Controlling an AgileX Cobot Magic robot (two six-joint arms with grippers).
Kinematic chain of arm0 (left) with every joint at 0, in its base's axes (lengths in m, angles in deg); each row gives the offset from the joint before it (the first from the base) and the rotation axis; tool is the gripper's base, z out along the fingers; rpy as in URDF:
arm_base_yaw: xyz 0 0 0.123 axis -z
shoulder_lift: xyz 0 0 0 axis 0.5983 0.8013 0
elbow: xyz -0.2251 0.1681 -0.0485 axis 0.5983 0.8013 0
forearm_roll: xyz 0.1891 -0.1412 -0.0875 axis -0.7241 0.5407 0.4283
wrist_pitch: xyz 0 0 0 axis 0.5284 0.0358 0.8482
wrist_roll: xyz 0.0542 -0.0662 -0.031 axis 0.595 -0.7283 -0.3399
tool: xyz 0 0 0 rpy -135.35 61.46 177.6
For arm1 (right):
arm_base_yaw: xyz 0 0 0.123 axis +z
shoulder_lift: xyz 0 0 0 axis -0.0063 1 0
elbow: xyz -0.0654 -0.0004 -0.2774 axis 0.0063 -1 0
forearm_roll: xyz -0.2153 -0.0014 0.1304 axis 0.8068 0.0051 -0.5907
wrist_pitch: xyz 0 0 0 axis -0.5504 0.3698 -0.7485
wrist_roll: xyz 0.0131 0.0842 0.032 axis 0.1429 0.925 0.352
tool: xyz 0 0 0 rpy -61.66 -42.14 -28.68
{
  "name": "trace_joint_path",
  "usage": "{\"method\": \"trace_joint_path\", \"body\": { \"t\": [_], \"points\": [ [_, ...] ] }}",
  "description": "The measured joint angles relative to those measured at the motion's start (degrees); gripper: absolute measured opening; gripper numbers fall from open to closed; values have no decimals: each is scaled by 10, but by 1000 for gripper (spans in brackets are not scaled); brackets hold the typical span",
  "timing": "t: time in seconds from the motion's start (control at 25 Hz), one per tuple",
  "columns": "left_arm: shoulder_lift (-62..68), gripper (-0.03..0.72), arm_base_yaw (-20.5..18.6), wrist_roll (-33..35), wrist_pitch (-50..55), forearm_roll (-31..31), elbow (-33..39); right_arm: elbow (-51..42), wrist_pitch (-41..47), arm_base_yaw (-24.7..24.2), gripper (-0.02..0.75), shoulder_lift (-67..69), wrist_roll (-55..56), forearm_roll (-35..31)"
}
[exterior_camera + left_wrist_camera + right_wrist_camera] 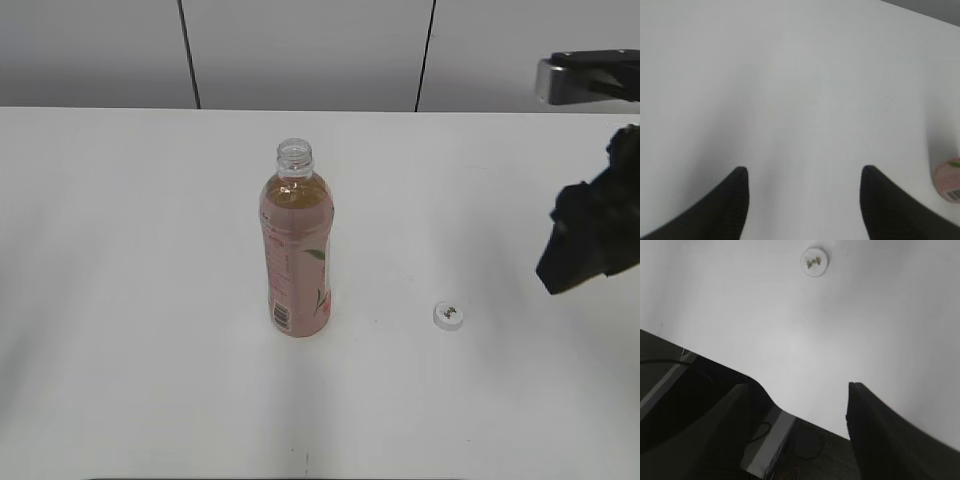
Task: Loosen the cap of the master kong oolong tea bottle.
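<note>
Standing uncapped, slim clear plastic bottle of amber tea [296,250], small white ribbed cap [449,315] beside it on the worktop [120,300]; easily tipped and spilled by either arm's released, empty fingers [735,200] sweeping past.

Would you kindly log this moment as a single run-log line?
bottle: upright, neck open | cap: off, lying on table right of bottle | left tool: open, empty | right tool: open, empty, away from cap

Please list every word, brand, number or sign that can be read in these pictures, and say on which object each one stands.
No text can be read.
Pink label of the bottle: small print, too blurred to read.
Barcode low on the label: bars show, digits too small.
Top of the cap: small dark mark, too blurred to read.
Table: no writing visible.
</note>
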Motion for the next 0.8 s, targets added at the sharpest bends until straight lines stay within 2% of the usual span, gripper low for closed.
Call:
{"method": "trace_joint_path", "body": {
  "t": [0.08, 0.2, 0.32, 0.44, 0.6, 0.8],
  "points": [
    [-35, 433, 0, 29, 43, 38, -7, -34, 0, 0, 463, -42, 4, 4],
    [-72, 433, 0, 76, 107, 55, -43, -75, 0, 0, 463, -107, 10, 7],
    [-89, 433, 1, 112, 177, 41, -78, -101, 1, 0, 463, -176, 16, 7],
    [-105, 433, 1, 124, 230, 35, -76, -127, 1, 0, 463, -242, 18, 8],
    [-150, 433, 1, 148, 263, 35, -63, -184, -1, 0, 463, -359, 20, 30],
    [-232, 433, 1, 176, 266, 37, -63, -265, 1, 0, 461, -508, 40, 95]
  ]
}}
